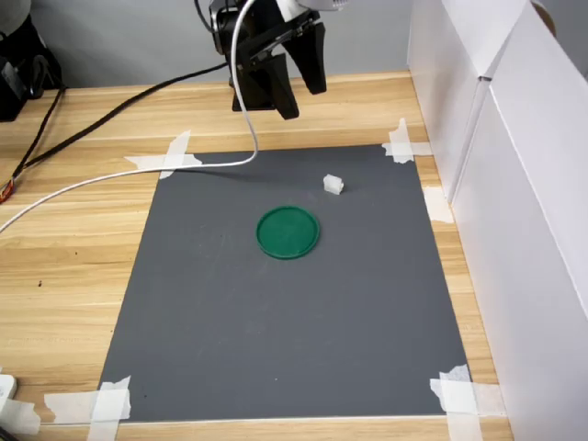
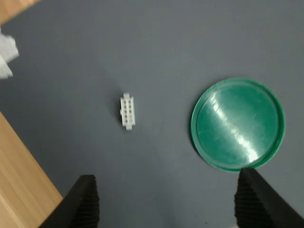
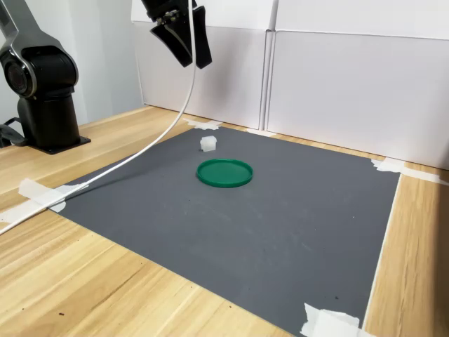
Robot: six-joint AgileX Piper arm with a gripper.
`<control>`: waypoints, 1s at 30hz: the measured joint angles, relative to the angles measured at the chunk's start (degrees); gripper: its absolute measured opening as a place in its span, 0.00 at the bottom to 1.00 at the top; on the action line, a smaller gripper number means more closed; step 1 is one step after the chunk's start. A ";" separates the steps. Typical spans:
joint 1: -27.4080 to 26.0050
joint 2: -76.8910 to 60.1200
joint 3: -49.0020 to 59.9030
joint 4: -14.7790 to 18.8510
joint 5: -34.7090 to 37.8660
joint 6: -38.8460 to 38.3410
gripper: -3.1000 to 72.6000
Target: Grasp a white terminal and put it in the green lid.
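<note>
A small white terminal (image 1: 333, 185) lies on the grey mat (image 1: 276, 322), a short way from the green lid (image 1: 288, 231), which sits flat and empty near the mat's middle. My gripper (image 1: 301, 96) hangs open high above the mat's far edge, holding nothing. In the wrist view the terminal (image 2: 128, 110) and the lid (image 2: 237, 124) lie side by side below the gripper (image 2: 168, 204), with one black finger (image 2: 83, 204) at each side of the frame. The second exterior view shows the terminal (image 3: 208, 144) behind the lid (image 3: 224, 173), with the gripper (image 3: 195, 62) well above both.
White box walls (image 1: 514, 184) stand along the first exterior view's right. A white cable (image 1: 138, 175) trails from the arm across the mat's far corner. Tape strips (image 1: 165, 158) hold the mat's corners. The arm's black base (image 3: 42, 91) stands at the second exterior view's left.
</note>
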 joint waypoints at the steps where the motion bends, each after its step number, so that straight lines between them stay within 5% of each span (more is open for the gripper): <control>1: 0.07 0.72 0.00 -0.52 0.00 -0.05 0.97; 9: 6.19 4.19 0.00 -6.20 -0.50 4.19 0.97; 20: 14.14 9.32 0.00 -6.99 -3.36 9.67 0.97; 30: 15.01 13.07 0.00 -9.13 -4.96 12.42 0.97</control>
